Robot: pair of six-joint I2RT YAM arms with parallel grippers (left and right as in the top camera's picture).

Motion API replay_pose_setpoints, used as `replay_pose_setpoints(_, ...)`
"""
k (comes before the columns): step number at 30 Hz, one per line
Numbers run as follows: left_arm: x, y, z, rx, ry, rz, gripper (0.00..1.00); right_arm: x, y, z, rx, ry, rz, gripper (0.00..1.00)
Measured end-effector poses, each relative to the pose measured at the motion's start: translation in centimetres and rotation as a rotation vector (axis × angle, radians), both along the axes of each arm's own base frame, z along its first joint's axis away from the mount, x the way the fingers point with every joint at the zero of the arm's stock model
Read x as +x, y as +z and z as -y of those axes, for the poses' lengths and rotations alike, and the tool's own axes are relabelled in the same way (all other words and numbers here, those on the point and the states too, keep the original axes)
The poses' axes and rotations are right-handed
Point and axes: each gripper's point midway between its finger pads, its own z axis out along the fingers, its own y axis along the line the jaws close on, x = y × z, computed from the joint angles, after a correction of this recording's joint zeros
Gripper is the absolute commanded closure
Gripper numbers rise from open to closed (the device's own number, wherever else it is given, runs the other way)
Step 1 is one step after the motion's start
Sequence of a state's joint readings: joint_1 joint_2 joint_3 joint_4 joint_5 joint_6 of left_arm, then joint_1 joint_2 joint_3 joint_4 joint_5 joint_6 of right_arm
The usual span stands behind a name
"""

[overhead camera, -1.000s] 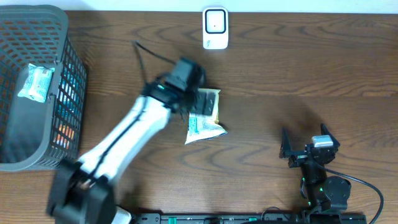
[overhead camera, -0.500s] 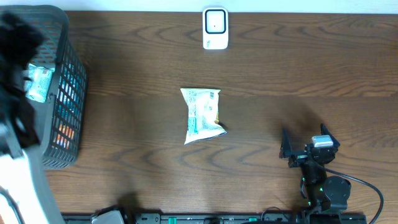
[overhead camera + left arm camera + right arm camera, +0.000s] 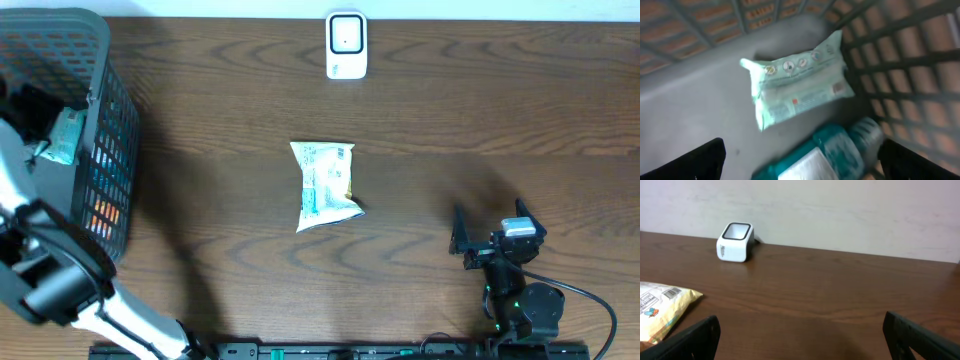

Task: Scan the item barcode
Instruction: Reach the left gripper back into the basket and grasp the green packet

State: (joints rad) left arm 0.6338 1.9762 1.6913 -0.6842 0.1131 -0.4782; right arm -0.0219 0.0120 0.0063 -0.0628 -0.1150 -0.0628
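Mint pack (image 3: 795, 85): sat under spread left fingers (image 3: 700, 160).
Right fingers (image 3: 690, 337): spread, empty.
Risk: teal bottle (image 3: 840, 150) alongside could have snagged.

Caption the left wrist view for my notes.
Open left gripper above a pale packet and a teal bottle inside the basket.

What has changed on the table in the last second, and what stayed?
The left gripper, open, swung from above the snack bag at the table's middle to the basket on the left, and now hangs over a green packet inside it. Nothing was gripped or released. The snack bag, scanner and right gripper stayed put.
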Motion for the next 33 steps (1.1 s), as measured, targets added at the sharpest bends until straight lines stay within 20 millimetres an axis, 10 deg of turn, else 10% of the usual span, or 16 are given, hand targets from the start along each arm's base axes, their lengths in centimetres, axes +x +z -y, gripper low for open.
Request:
replay_pose_setpoints(9, 1.0, -9.5, -1.0, -0.058, 0.001, -0.109, 0.02, 0.0, 0.0, 0.0, 0.0, 0.0, 0.0, 0.01)
replay_pose_setpoints(11, 1.7, -9.0, -1.5, -0.035, 0.001, -0.086, 0.07, 0.0, 0.0, 0.0, 0.0, 0.0, 0.0, 0.01)
replay_pose_setpoints(19, 2.0, -9.3, -2.3, 0.013, -0.022, -0.088, 0.92, 0.0, 0.0, 0.0, 0.0, 0.0, 0.0, 0.01)
replay_pose_setpoints(29, 0.3, -8.1, -1.6, 0.02, -0.07, -0.154, 0.93, 0.0, 0.0, 0.0, 0.0, 0.0, 0.0, 0.01)
replay_pose_setpoints(33, -0.8, -2.6, -1.2, 0.071, -0.059, -0.094, 0.93, 0.0, 0.0, 0.0, 0.0, 0.0, 0.0, 0.01)
